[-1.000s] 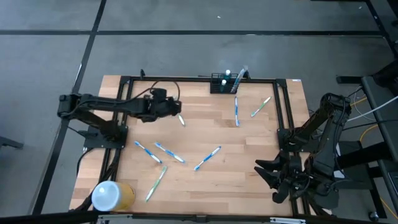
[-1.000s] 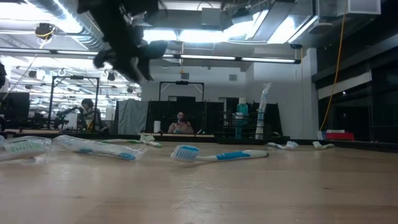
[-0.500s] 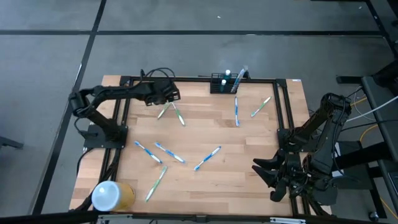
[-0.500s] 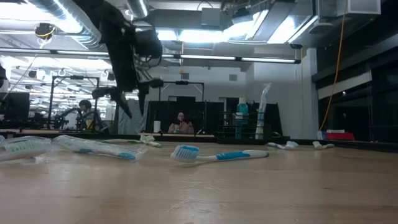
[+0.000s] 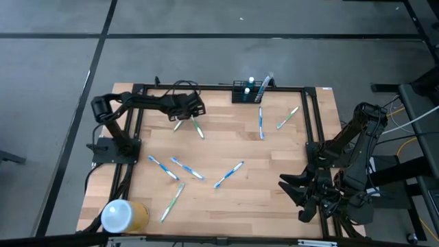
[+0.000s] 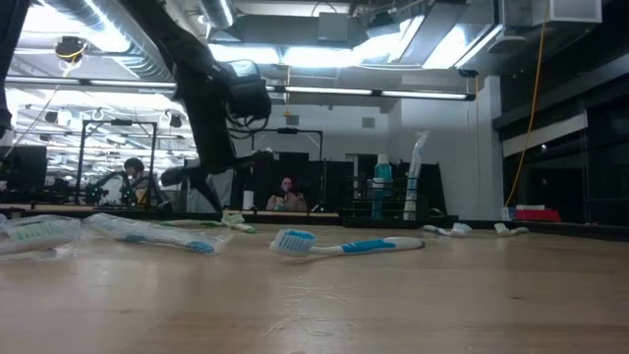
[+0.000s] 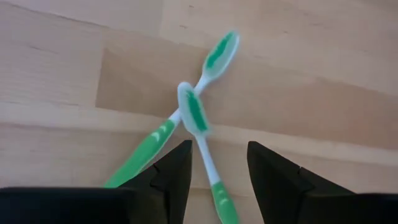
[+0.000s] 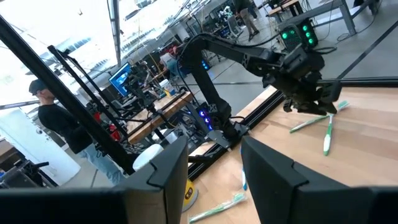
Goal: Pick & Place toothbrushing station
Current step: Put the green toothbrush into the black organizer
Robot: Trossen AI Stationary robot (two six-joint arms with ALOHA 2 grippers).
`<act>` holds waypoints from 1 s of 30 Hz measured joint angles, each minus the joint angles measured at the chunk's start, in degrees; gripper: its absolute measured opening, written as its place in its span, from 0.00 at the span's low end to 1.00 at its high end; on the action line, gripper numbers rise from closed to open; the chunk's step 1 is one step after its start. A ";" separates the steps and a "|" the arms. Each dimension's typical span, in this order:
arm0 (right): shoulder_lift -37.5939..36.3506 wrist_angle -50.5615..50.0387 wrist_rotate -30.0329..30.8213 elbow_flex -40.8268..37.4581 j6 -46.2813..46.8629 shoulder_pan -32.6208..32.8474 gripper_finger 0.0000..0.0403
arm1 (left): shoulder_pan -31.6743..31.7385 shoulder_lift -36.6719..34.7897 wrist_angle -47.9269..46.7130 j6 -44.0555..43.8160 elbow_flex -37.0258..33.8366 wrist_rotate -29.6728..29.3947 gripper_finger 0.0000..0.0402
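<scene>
The toothbrushing station, a small black rectangular slotted rack [image 5: 245, 92], is shown at the far edge of the pale wooden table [image 5: 274, 199], with a few upright items already standing in its slots. It is judged to be light, rigid and easily tipped, so a hold low across its narrow frame is judged best; its surface may prove slippery. No brand, label or legible writing is visible on it. Well apart from the rack, the left gripper [image 5: 194, 107] is poised just above two crossed green-and-white toothbrushes [image 7: 196, 115], its fingers parted and nothing held between them. Blue-and-white toothbrushes [image 5: 228, 174] are scattered over the table. The right gripper [image 5: 291, 191] is parked at the near right corner, fingers apart and empty.
</scene>
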 joint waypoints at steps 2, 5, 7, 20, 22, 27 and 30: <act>0.00 0.23 0.11 0.00 0.02 0.00 0.38 | -0.23 0.76 0.06 -0.66 0.00 -1.11 0.36; 0.00 0.25 0.13 0.00 0.26 0.00 0.38 | -0.21 1.40 0.43 -0.88 -0.02 -2.91 0.35; 0.00 0.37 0.13 0.00 0.27 0.00 0.38 | -0.21 1.38 1.85 -0.94 -0.02 -4.39 0.34; 0.00 0.65 0.13 0.00 0.39 0.00 0.38 | 0.54 1.38 3.67 0.07 0.00 -5.22 0.27; 0.00 0.66 0.13 0.00 0.39 0.00 0.38 | 0.54 1.38 3.59 0.05 0.00 -5.61 0.27; 0.00 0.67 0.11 0.00 0.39 0.02 0.38 | 0.58 1.38 3.43 0.18 0.00 -5.86 0.26; 0.00 0.75 0.11 0.00 0.39 0.02 0.38 | 0.58 1.38 3.43 0.19 0.00 -5.90 0.25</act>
